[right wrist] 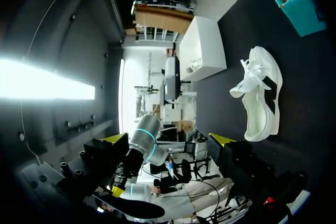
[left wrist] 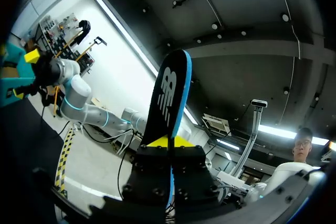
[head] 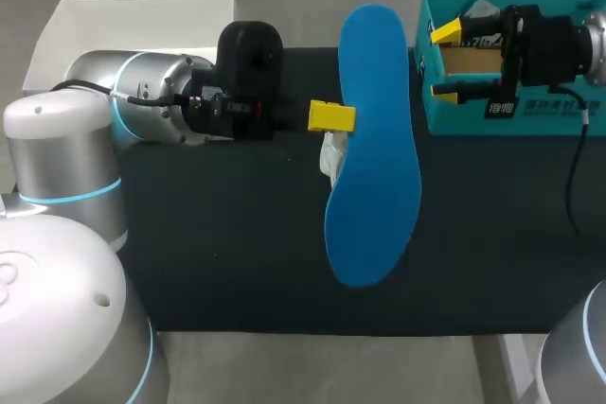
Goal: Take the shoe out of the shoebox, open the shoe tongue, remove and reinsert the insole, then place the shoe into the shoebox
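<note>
- The dark worktop (head: 237,262) fills the middle of the head view. If the insole were let go from this height, it could land flat on the cloth or slide toward an edge, and a thin sheet lying flat would be hard to pick up again.
- The teal shoebox (head: 454,120) is seen at the upper right of the head view, with its opening under the right arm. If that arm were lowered carelessly, the box wall could be struck or the box pushed along the worktop.
- The blue insole (head: 374,167) is held in the air at the centre of the head view, out of the shoe. It is gripped near one long edge only, so most of its length hangs free. It may swing, bend or pivot in the grip, and the toe end could then miss the shoe opening on reinsertion.
- The white shoe (right wrist: 260,100) lies on the worktop, apart from the shoebox, and is almost wholly hidden under the insole in the head view. Nothing holds it, so a push from the insole is likely to shift or tip it.
- The left pincer (left wrist: 168,141) is clamped on the insole, with the sheet pinched between both fingers.
- The right pincer (head: 445,61) is held over the shoebox with its fingers apart and nothing between them.
</note>
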`<state>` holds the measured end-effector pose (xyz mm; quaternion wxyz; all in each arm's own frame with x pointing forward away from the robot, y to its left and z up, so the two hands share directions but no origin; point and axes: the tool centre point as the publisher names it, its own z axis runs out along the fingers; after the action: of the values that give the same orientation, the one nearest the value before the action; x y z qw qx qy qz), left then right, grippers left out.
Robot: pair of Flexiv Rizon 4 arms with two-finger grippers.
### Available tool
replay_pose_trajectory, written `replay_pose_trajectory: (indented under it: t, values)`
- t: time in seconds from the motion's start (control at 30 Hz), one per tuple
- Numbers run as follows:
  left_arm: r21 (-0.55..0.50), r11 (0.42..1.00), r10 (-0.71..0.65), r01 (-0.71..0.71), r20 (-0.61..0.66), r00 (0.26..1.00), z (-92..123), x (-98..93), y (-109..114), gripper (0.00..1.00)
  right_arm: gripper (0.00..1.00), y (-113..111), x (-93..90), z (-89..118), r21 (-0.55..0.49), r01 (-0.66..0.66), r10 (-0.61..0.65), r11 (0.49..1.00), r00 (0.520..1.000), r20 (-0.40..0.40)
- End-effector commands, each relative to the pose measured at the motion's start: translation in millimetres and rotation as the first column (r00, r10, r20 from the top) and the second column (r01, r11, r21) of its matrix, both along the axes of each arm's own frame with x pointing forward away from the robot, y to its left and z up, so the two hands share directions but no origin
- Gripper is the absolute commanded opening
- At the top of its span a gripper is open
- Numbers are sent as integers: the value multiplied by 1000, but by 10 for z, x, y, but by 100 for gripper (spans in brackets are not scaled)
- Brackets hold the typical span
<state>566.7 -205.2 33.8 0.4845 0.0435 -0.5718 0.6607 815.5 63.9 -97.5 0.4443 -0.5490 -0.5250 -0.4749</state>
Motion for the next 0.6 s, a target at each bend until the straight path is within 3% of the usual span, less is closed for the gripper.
replay_pose_trajectory:
  t: [0.03, 0.2, 0.3, 0.4, 0.43, 0.6]
  values:
    - [0, 1000, 1, -1, -1, 1000, 0, -6, -3, 0, 100, 7, -14, -6, 1, 4, -4, 1000, 1000, 1]
    - [0, 1000, 1, -1, -1, 1000, 0, -6, -3, 0, 100, 7, -14, -6, 1, 4, -4, 1000, 1000, 1]
    - [84, 996, -15, -2, 201, 979, -170, 132, 21, 0, 100, 7, -14, -6, 1, 4, -4, 1000, 1000, 1]
    - [75, 997, 11, -37, 320, 947, -249, 255, 24, 0, 100, 7, -14, -6, 1, 4, -4, 1000, 1000, 1]
    - [63, 997, 8, -39, 428, 904, -295, 299, 30, 0, 100, 7, -14, -6, 1, 4, -4, 1000, 1000, 1]
    - [15, 998, 34, -57, 651, 759, -402, 436, 39, 0, 100, 7, -14, -6, 1, 4, -4, 1000, 1000, 1]
